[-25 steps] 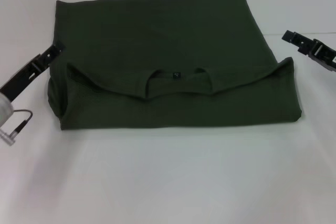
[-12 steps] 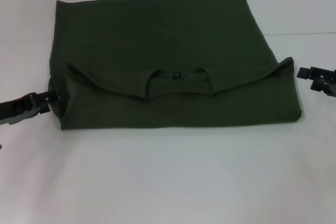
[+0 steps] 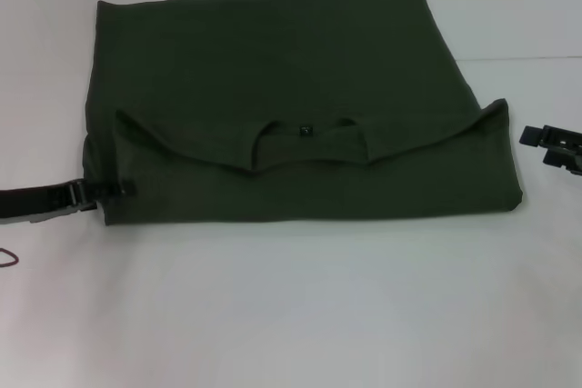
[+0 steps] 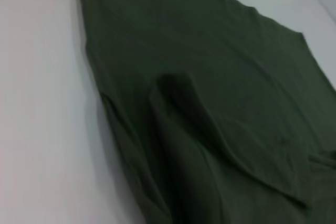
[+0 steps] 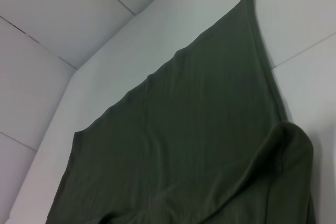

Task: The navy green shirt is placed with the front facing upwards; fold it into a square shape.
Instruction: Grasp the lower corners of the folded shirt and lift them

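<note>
At the left edge of the head view, the left gripper [image 3: 118, 190], a slim black two-fingered clamp on a dark arm lying low and nearly level over the tabletop, reaches in from the side so that its tip meets the near left corner of the navy green shirt [image 3: 291, 106], a large dark olive-green cotton T-shirt. Its fingertips lie against the layered cloth at that corner, but whether the jaws are closed on the fabric or merely beside it cannot be told. The left wrist view shows the same garment [image 4: 220, 103] close up, with a raised ridge of folded cloth running along it and the pale surface beside its edge. The shirt lies in the middle of the plain white table [image 3: 291, 315], already doubled over: the near portion is folded up onto the rest, so the round neckline with its small dark label [image 3: 306, 130] sits on top near the centre, facing upward, and the folded shoulders spread out to either side of it. The far edge of the cloth lies straight and flat, while the right near corner stands up in a slight peak. In the right wrist view the shirt [image 5: 184, 145] spreads away toward the far corner of the table, one folded corner bulging nearby. Farther right, the right gripper [image 3: 551, 144], black as well, hovers just beside the shirt's right edge without touching it, its short fingers apart.
</note>
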{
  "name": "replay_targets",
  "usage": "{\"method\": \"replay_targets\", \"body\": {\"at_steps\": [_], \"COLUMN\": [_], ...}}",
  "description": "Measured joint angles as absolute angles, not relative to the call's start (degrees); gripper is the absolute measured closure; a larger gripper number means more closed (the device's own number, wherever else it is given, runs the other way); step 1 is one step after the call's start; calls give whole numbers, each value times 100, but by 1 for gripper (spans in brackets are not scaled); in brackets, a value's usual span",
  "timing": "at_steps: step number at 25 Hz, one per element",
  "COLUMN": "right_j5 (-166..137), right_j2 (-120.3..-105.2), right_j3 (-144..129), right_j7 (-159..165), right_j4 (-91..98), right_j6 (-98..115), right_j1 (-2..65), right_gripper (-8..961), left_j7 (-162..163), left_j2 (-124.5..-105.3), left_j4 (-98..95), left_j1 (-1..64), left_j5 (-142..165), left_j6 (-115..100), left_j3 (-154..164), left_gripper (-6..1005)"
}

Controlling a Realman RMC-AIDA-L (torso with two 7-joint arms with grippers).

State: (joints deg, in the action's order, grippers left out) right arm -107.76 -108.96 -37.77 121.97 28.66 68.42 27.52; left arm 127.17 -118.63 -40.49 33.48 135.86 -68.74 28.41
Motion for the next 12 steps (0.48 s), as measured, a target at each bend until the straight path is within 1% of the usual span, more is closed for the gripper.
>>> {"method": "replay_targets", "body": {"at_steps": [7, 12], "right_j5": [-10794, -10916], "right_j2": [-10908, -10955], "right_j3": [-3779, -3778], "right_j7": [12187, 12175], "right_j4": [2865, 2865], "right_j6": [6842, 6807], "right_j1": [2771, 2809], "right_gripper": [145, 144], "left_j7": [12590, 12571], "left_j2": [-11915, -11932], "left_j4": [-3956, -3813], "left_j1": [3377, 3436], "left_j5": [13540, 13549], "left_j6": [-6583, -6454], "left_j3": [2947, 3007], "left_gripper": [146, 147]}}
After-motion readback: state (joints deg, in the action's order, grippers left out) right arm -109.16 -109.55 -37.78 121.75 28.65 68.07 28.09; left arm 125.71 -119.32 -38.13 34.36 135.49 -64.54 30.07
